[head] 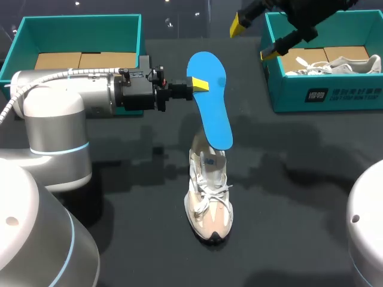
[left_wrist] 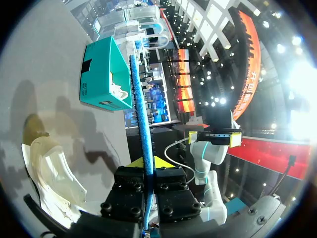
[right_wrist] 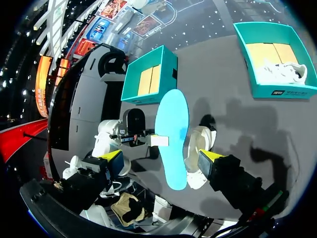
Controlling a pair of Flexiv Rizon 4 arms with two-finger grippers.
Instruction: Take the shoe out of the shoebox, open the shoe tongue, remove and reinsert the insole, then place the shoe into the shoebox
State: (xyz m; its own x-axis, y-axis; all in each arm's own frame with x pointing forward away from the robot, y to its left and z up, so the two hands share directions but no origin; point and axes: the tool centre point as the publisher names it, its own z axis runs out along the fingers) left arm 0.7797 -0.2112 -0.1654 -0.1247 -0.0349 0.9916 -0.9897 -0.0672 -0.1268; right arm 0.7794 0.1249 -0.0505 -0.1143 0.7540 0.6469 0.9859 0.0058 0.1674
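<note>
Head view, left fingers (head: 201, 85) pinching flat blue insole (head: 213, 110), laced shoe (head: 209, 200) below

Insole (head: 210, 98) matt blue foam; shoe (head: 209, 200) pale mesh cloth; shoebox (head: 287, 89) matt teal cardboard; table (head: 299, 197) dark matt.

Looking down, you cannot see all of the heel of the shoe (head: 209, 200): the blue insole (head: 210, 98) overlaps it. The shoebox (head: 323, 92) at the desk's far right corner is cut by the picture's edge, and its wall hides the lower part of the second shoe (head: 338, 64) inside. In the left wrist view the shoe runs out of sight under the left gripper (left_wrist: 147, 166). In the right wrist view the insole and a finger (right_wrist: 230, 176) of the right gripper (right_wrist: 162, 157) hide most of the shoe.
</note>
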